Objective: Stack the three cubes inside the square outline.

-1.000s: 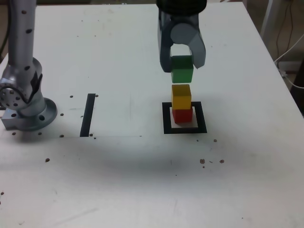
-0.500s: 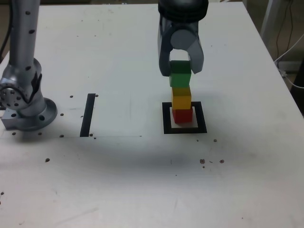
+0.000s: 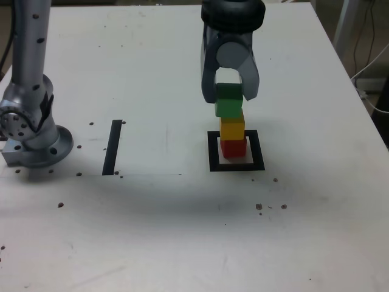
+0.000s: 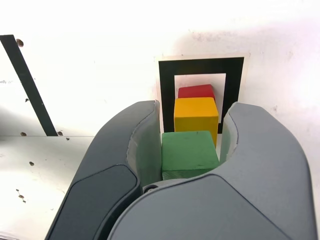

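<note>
The red cube point(image 3: 233, 148) sits inside the square outline point(image 3: 237, 166), and the yellow cube point(image 3: 232, 128) rests on top of it. My gripper point(image 3: 230, 97) is shut on the green cube point(image 3: 229, 101), whose underside is just above the yellow cube's top, shifted slightly toward the exterior view's left. In the wrist view the green cube point(image 4: 190, 154) lies between the grey fingers point(image 4: 142, 145) of my gripper point(image 4: 192, 125). Past it are the yellow cube point(image 4: 196, 114), a sliver of the red cube point(image 4: 196, 91) and the square outline point(image 4: 200, 65).
A straight black tape strip point(image 3: 112, 146) lies to the exterior view's left of the stack and also shows in the wrist view point(image 4: 27, 85). The arm's grey base point(image 3: 30, 131) stands at the far left. Small dark specks point(image 3: 270, 207) dot the white table point(image 3: 182, 231).
My gripper has come down with the green cube, from a clear gap above the yellow cube to just above it. The red and yellow cubes have not moved.
</note>
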Controlling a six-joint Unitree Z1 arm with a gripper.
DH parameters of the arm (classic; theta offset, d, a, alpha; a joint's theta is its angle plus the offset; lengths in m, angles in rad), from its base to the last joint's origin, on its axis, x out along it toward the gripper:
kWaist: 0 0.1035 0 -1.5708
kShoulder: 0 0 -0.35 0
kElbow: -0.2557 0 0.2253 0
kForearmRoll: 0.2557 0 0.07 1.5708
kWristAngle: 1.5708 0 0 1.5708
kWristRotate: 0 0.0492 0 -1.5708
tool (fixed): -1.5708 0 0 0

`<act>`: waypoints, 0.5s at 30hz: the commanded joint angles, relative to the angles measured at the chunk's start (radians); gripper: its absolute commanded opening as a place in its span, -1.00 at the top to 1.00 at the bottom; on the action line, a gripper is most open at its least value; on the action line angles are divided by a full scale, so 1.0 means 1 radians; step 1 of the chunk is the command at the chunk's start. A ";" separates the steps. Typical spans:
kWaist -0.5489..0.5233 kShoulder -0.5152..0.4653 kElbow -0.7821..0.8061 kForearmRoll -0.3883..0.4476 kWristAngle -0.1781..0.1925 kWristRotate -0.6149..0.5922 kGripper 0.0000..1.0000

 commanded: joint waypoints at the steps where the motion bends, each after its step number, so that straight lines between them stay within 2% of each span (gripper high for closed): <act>1: 0.001 0.005 -0.001 0.002 -0.001 0.002 0.81; 8: 0.002 0.017 -0.007 0.007 0.001 0.001 0.52; 15: 0.007 0.025 -0.021 0.001 0.008 0.001 0.45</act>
